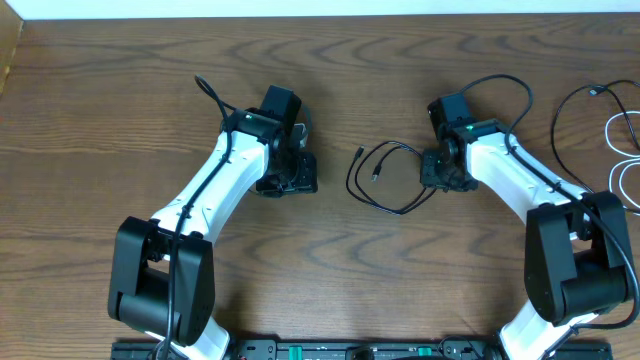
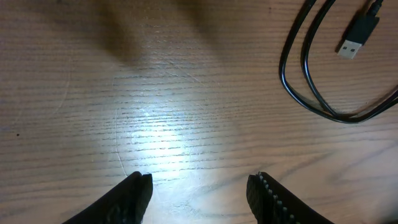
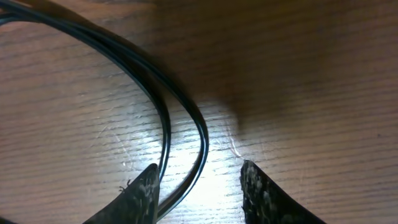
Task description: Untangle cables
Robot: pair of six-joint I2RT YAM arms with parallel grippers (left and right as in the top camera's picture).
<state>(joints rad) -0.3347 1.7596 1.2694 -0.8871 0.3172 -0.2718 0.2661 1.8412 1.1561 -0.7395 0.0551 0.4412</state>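
Middle black cable: a loose double loop lying flat on the surface, between the two arms. Its flat plug points to the near side.
Other cables: a second black one and a white one lie at the far right, well apart from the middle loop.
Left jaws: spread, nothing between them, over bare wood to the left of the loop.
Right jaws: spread, low over the loop's right end. Two strands run between them close to one finger, not pinched.
Handling: probably light, thin and limp. It should drag and slide on the wood rather than lift stiffly, and the smooth sheath may slip through a loose grip.
Where to hold: likely one strand only, clear of where the strands lie together, or just behind the plug. Pinching both strands would pull the whole loop.
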